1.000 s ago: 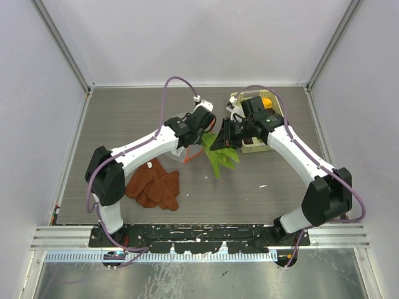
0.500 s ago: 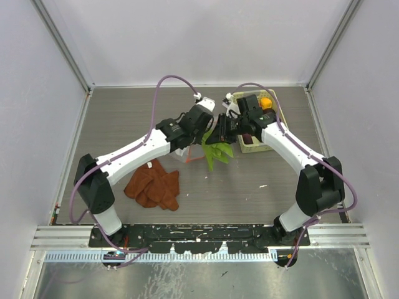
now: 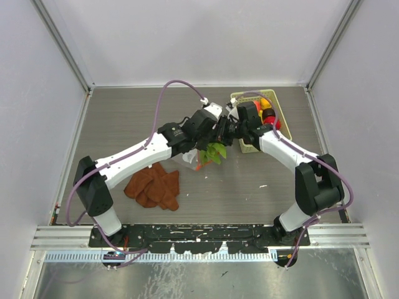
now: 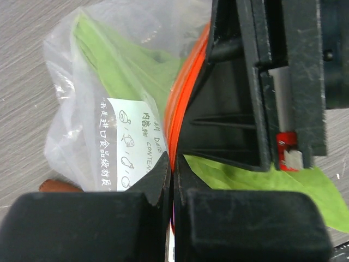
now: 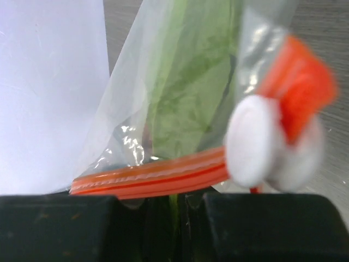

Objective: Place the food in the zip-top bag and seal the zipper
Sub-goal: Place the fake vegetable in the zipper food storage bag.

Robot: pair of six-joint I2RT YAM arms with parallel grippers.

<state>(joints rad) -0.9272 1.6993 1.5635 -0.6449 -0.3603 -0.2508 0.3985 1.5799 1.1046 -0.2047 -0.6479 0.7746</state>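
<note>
At mid-table, zip-top bag [image 4: 71, 125] seen between both arms, its zipper [image 4: 180, 103] pinched by the closed fingers of the left gripper [image 4: 173, 180], long green leaves [image 5: 180, 93] partly pushed inside, their stem seemingly clamped by the nearly closed right gripper [image 5: 175, 215], other food [image 3: 268, 115] seen in the basket [image 3: 249, 148].

The gripper [image 5: 177, 204] fills the bottom edge. Its two black fingers [image 5: 60, 226] are drawn close, leaving a narrow slot with dark green leaf caught in it. Above them the leaves [image 5: 180, 109] show through the clear bag [image 5: 125, 125]. The orange zipper [image 5: 152, 174] runs across just over the fingers and ends on the right in a white tab [image 5: 253, 147] (badly blurred, so its shape is unclear). A plain white surface [image 5: 49, 93] covers the left, and grey table [image 5: 322, 33] shows at top right.
</note>
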